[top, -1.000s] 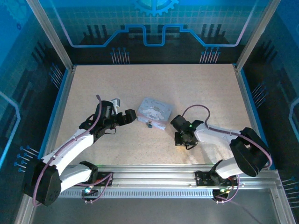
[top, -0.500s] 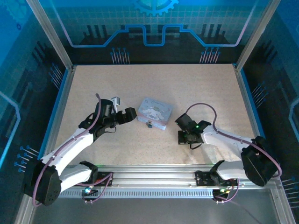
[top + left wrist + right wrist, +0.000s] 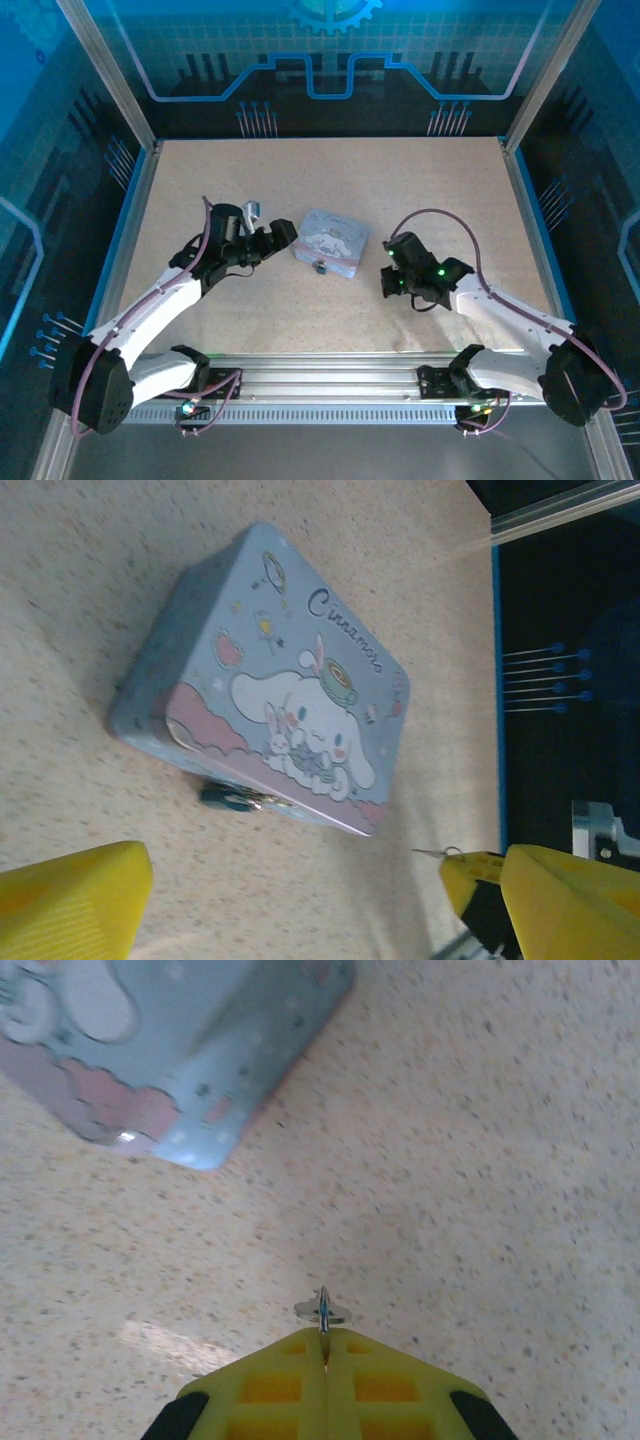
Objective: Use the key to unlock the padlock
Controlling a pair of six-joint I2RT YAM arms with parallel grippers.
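The key [image 3: 322, 1309], a very small, thin, metallic piece, sticks out from the tips of the right gripper [image 3: 325, 1345]. The gripper's yellow ribbed fingers [image 3: 270, 1385] are pressed together on it, with no gap between them. Under the key lies the speckled beige table [image 3: 480, 1160]; the key is held clear of it. Ahead and to the left in the right wrist view stands the silver-blue rectangular tin with a cartoon print [image 3: 170, 1050], apart from the key. The tiny dark padlock with a small metal shackle [image 3: 235, 798] hangs at the middle of the tin's long side wall facing the arm bases, low against the table. In the top view the right gripper is near the tin's right end. The left gripper [image 3: 278, 240] is just beside the tin's left end, jaws wide apart with nothing between them.
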